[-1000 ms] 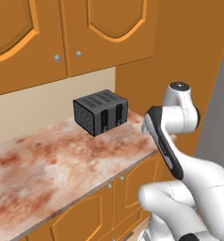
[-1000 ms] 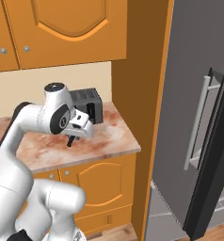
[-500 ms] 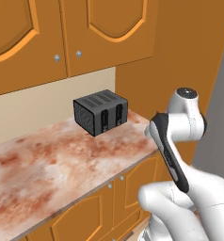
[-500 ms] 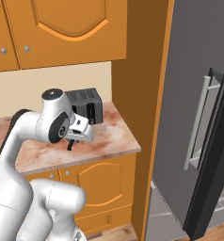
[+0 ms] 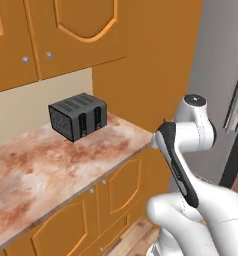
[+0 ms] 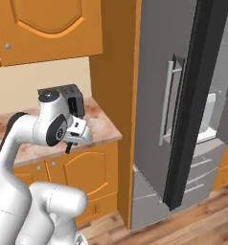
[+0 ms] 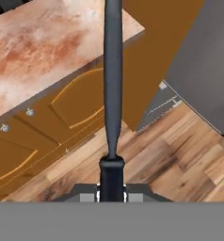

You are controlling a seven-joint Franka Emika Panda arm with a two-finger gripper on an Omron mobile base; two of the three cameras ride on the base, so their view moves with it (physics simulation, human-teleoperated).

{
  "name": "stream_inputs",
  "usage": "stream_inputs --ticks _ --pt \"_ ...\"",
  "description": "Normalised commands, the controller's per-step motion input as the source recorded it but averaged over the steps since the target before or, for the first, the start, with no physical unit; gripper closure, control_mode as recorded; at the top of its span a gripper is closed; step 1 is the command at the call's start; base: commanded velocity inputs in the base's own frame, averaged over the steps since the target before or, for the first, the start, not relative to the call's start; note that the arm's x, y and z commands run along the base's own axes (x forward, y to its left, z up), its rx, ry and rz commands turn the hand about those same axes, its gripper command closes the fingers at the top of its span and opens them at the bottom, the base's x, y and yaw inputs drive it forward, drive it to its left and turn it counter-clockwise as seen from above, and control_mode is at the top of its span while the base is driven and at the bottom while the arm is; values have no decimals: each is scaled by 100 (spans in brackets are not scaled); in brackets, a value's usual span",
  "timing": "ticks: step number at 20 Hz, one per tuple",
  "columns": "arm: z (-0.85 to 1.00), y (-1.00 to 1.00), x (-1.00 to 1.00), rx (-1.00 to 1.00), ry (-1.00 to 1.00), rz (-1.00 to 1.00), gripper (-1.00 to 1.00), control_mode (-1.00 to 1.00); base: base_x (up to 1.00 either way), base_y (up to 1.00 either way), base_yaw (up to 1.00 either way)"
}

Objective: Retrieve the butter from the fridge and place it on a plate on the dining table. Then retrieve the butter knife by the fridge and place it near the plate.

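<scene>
Now fingers [image 7: 112, 190] closed, gripping butter knife [image 7: 112, 80]

Your Franka arm [image 5: 191, 150]: glossy white rounded shells, dark grey joint bands, a grey disc capping its topmost joint.

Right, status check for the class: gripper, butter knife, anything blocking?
Gripper shut on butter knife. Held out over floor beside counter. Fridge right alongside; nothing blocking.
</scene>
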Motion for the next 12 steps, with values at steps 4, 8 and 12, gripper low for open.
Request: stream_inputs --ticks 4,8,12 --pt "0 0 0 0 0 0 100 100 -30 -14 -80" --pt "0 0 0 0 0 0 100 100 -14 -5 -88" --pt "0 0 0 0 0 0 100 100 0 -4 -93"
